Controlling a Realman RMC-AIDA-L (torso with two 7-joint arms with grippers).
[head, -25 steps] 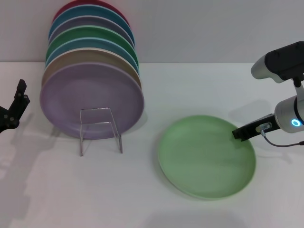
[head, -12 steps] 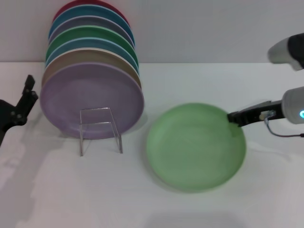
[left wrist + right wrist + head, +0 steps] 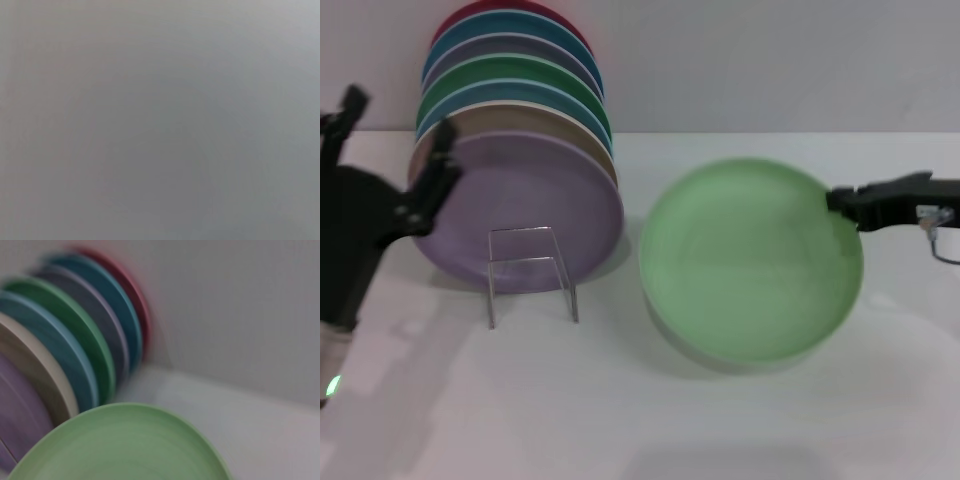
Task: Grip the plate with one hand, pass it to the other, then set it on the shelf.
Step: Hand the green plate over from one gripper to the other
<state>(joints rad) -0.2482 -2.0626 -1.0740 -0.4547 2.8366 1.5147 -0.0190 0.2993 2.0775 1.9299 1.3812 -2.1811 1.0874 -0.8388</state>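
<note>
White table [image 3: 880, 420], grey wall; right claw [image 3: 840, 203] grips raised plate [image 3: 750, 262]; left claw [image 3: 395, 140] spread.

Right claw [image 3: 840, 203] grips the plate [image 3: 750, 260] above table [image 3: 620, 420].

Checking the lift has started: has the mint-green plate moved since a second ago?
Yes. The plate, held at its rim by the right gripper, has risen off the table and tilted up, level with the metal wire rack.
</note>
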